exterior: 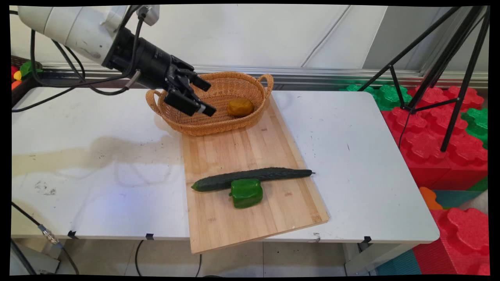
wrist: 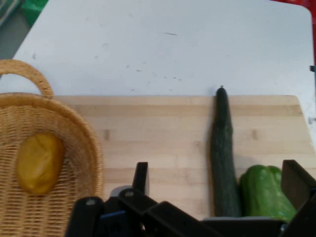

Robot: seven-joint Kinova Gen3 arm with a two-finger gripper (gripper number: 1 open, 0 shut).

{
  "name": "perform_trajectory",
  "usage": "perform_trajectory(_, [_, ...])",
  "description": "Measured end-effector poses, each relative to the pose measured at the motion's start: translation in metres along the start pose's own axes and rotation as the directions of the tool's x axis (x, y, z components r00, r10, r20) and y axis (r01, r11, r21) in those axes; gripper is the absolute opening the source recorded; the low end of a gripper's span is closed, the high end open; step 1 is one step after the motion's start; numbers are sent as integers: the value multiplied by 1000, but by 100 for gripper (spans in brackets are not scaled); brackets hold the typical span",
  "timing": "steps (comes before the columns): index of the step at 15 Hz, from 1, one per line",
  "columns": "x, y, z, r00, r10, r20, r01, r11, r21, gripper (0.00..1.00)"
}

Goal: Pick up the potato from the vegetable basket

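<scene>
This looks like a robot lab. A white table [exterior: 351, 156] stands against a plain panelled wall [exterior: 254, 35], a black tripod [exterior: 449, 78] to its right over big red and green foam blocks [exterior: 441, 132], cables [exterior: 58, 78] trailing at its left.

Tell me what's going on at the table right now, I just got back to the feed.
The gripper hangs open and empty above the wicker basket, at its left part. A yellowish potato lies inside the basket, which stands on the far end of a wooden cutting board. Nearer the camera on the board, a cucumber lies crosswise with a green bell pepper right against its near side.
</scene>
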Motion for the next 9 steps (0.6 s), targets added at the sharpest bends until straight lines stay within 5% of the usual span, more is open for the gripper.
perform_trajectory(9, [-13, -62, 10, 997, -45, 60, 39, 994, 101, 100])
